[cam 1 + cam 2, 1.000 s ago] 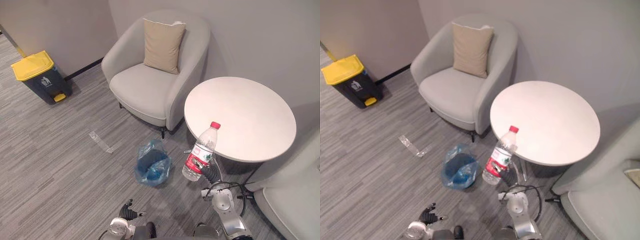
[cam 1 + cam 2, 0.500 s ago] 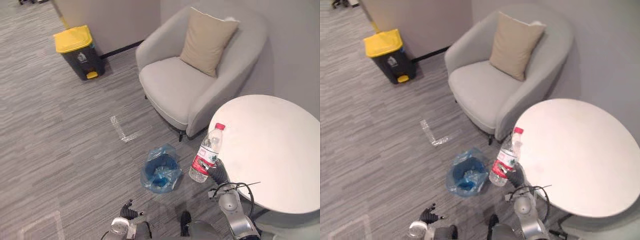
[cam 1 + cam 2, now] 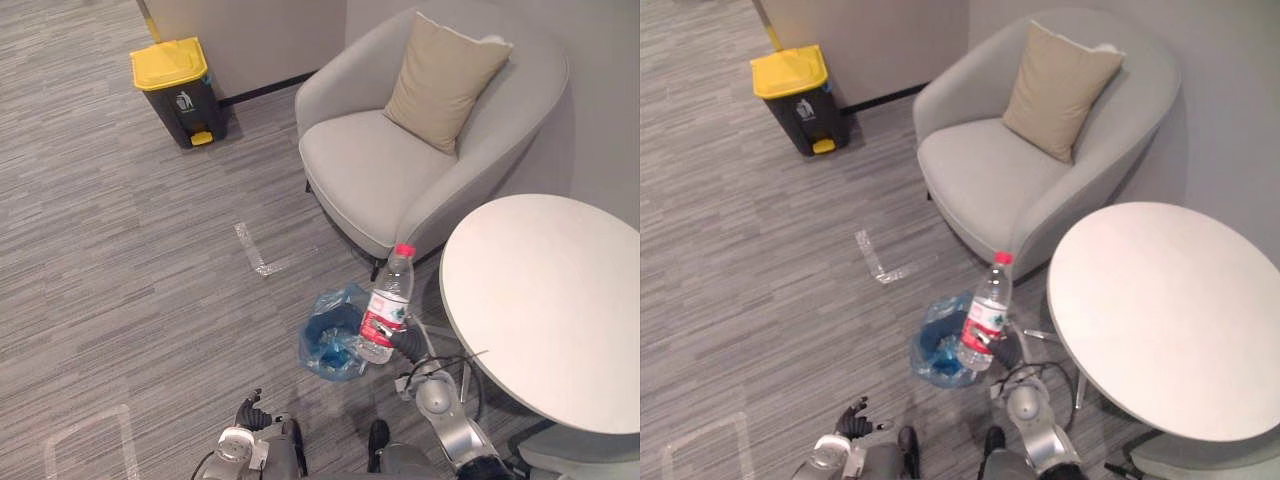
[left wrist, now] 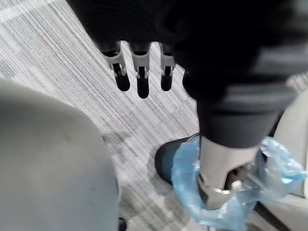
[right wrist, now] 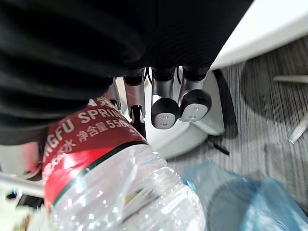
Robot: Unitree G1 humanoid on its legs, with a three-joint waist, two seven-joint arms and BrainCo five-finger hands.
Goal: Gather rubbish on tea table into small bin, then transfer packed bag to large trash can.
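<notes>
- The tea table (image 3: 540, 300) sits just beside the right arm, so a wide swing could clip its edge.
- The small bin (image 3: 318, 358) stands on the floor by the table, and its loose blue bag could fold over the mouth.
- The bottle (image 3: 386, 305) is upright over the bin's rim, gripped low by the right hand (image 3: 407, 345). Dropped off-centre, it would likely bounce out.
- The left hand (image 4: 139, 72) hangs slack-fingered and empty.
</notes>
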